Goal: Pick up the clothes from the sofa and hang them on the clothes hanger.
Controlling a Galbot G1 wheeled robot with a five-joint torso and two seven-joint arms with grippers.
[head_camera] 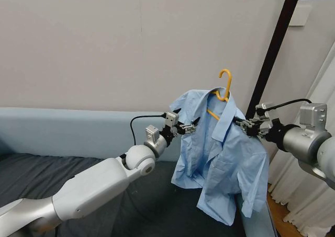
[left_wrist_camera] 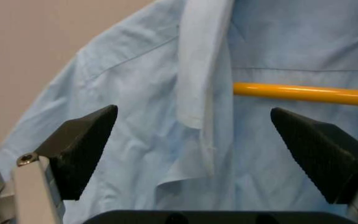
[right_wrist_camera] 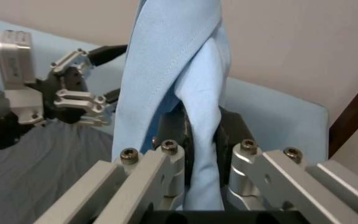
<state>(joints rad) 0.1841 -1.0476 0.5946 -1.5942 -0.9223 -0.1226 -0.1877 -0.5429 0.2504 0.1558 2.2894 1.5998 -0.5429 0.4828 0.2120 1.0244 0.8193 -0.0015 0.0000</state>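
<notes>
- Pale wall (head_camera: pixel 104 38) backs the scene. Against it we see the blue shirt (head_camera: pixel 220 158) draped over the yellow hanger (head_camera: pixel 228 85), held up above the sofa (head_camera: pixel 63 132), with the hook catching on nothing.
- Our right gripper (head_camera: pixel 245 125) is clamped on a fold at the shirt's edge. We judge that this pinch carries much of the load, so it must be firm.
- Our left gripper (head_camera: pixel 191 126) sits just beside the opposite shoulder, jaws wide apart, facing the cloth and the hanger bar.
- To do this well, we would close on bar and cloth together. With loose fabric alone, the shirt may slide off.
- A dark post (head_camera: pixel 272 54) stands near our right arm, and we should keep the sleeve clear of it.
</notes>
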